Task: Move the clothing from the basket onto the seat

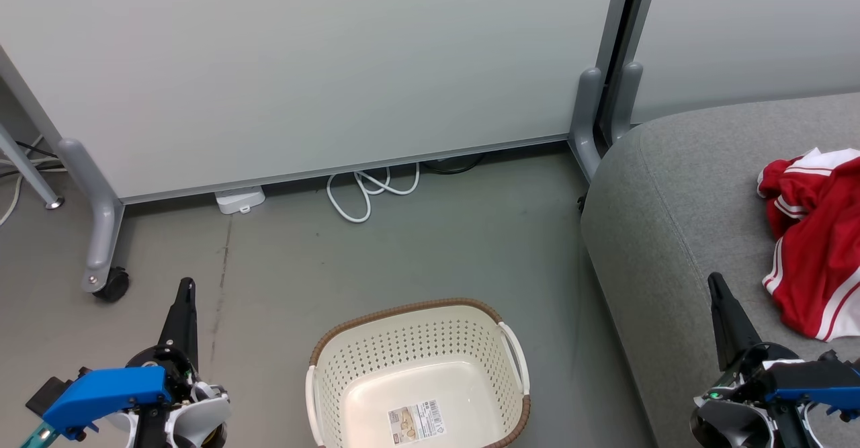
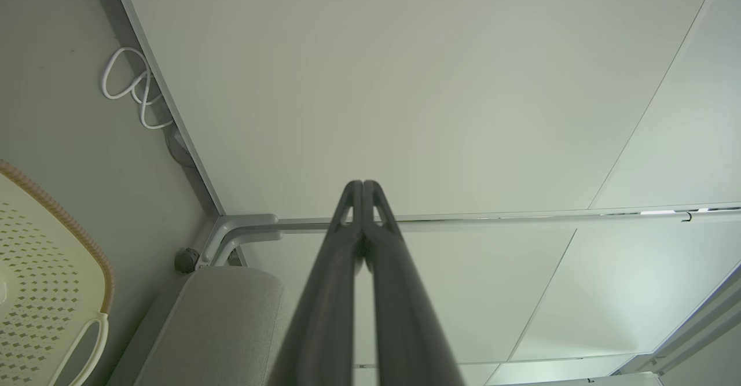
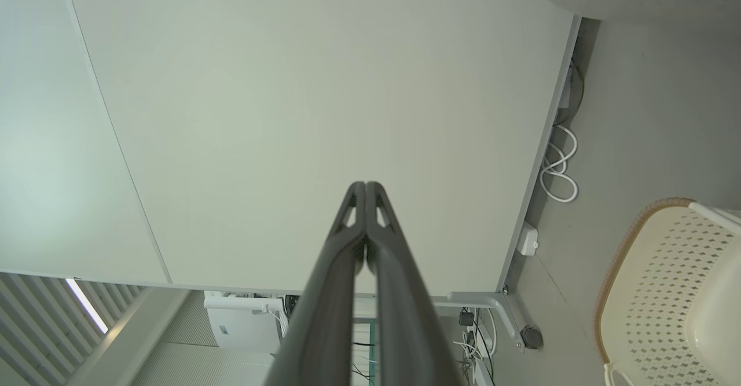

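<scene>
Jaws of the left gripper [image 2: 363, 184] and the right gripper [image 3: 366, 184] were pressed together tip to tip, one either side of the basket [image 1: 416, 337], which stood on the floor [image 1: 403, 253] holding just a label [image 1: 416, 422], while the red clothing [image 1: 816, 246] lay heaped on the grey seat [image 1: 672, 199] to the right.

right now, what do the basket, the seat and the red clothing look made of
Basket: likely moulded plastic, smooth cream walls punched with holes; brown rim looks woven, perhaps moulded. Seat: matte grey upholstery fabric, fine weave and stitched seam. Clothing: soft red cloth with white stripes, crumpled; fibre unclear.
</scene>
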Available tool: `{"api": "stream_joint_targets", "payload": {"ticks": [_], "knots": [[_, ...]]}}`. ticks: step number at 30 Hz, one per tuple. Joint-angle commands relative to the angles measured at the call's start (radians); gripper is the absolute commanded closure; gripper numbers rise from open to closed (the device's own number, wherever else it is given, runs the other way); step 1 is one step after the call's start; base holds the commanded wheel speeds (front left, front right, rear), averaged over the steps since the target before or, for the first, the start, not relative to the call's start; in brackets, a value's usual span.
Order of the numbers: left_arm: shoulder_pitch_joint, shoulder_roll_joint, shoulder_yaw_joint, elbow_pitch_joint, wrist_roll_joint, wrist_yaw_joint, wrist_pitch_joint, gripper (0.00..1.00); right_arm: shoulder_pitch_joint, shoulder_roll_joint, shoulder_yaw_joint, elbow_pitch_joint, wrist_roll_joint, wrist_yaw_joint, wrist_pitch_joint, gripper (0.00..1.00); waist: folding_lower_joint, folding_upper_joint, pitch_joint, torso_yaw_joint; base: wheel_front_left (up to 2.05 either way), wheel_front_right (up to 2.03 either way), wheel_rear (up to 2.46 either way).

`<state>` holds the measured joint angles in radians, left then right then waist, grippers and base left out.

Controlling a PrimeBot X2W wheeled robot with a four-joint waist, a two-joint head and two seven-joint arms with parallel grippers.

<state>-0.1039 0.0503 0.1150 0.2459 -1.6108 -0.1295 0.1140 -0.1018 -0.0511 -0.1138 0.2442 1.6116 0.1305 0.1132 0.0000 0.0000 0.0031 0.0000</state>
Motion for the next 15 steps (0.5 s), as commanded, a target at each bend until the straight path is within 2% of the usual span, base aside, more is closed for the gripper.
{"api": "stream_joint_targets", "payload": {"ticks": [1,15], "knots": [[-0.01,-0.001,0.003,-0.003,-0.002,-0.002,0.005,1.0,-0.013,0.002,-0.002,0.002,0.002,0.0,0.003,1.0,0.0,0.0,0.0,0.0,0.0,0.0,0.0],[-0.01,-0.001,0.002,-0.004,-0.003,-0.002,0.005,1.0,-0.012,0.002,-0.002,0.002,0.002,0.0,0.003,1.0,0.0,0.0,0.0,0.0,0.0,0.0,0.0]]}}
